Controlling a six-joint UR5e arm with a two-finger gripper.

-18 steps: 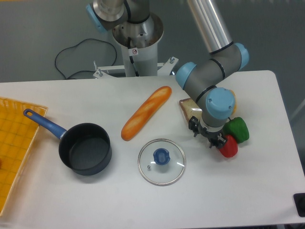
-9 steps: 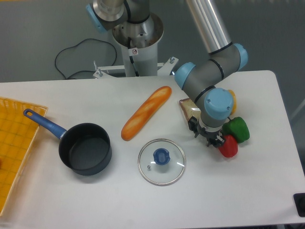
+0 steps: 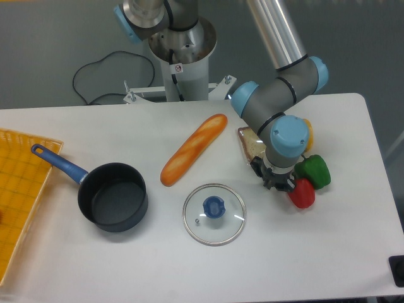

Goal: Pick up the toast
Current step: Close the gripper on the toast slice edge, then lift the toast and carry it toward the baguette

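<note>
Toast (image 3: 250, 142) partly under the end effector (image 3: 276, 181).

On the tabletop (image 3: 353, 240): one toast (image 3: 250, 142), one baguette (image 3: 192, 149), three peppers — red (image 3: 303, 194), green (image 3: 315, 170), yellow (image 3: 307, 134) far right, mostly hidden. One dark pot (image 3: 113, 196), one glass lid (image 3: 214, 214), one orange mat (image 3: 22, 189) at the left edge.

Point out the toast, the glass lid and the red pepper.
toast (image 3: 248, 139): fixed camera, visible tan corner beside the wrist.
glass lid (image 3: 230, 228): fixed camera, clear glass near rim.
red pepper (image 3: 303, 196): fixed camera, middle of its body.
</note>
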